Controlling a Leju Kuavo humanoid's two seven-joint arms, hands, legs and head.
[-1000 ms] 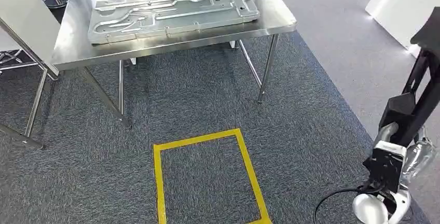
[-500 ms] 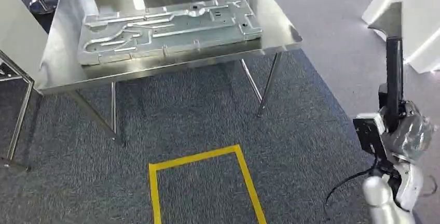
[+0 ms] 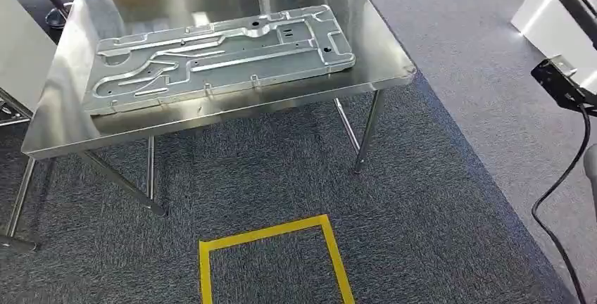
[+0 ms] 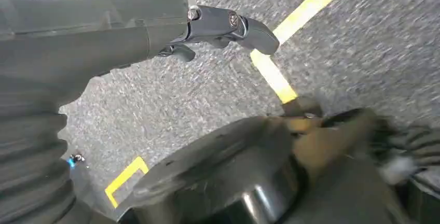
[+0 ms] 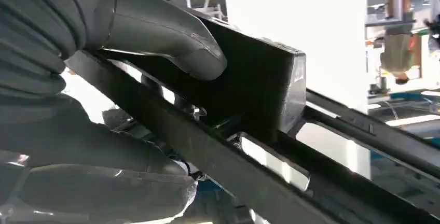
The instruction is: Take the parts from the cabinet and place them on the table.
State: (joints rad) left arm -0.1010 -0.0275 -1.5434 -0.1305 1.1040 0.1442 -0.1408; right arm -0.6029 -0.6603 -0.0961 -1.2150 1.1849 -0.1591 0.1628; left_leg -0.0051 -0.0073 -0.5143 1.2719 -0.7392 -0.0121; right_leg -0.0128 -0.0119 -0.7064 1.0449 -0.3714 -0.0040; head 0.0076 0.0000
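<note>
Table [image 3: 384, 65], steel, stands on grey carpet beyond yellow tape square [image 3: 271, 237]. Large stamped metal panel [image 3: 218, 54] lies flat on tabletop. Right wrist view: right hand [image 5: 104, 105] grips dark black part [image 5: 254, 94], thumb pressed on top. Left wrist view: left hand [image 4: 155, 32] above carpet, holding nothing, fingers apart.

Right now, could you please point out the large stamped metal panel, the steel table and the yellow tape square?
Large stamped metal panel [image 3: 218, 58], head view, middle of its face.
Steel table [image 3: 373, 54], head view, bare part of top.
Yellow tape square [image 3: 264, 233], head view, far edge.
</note>
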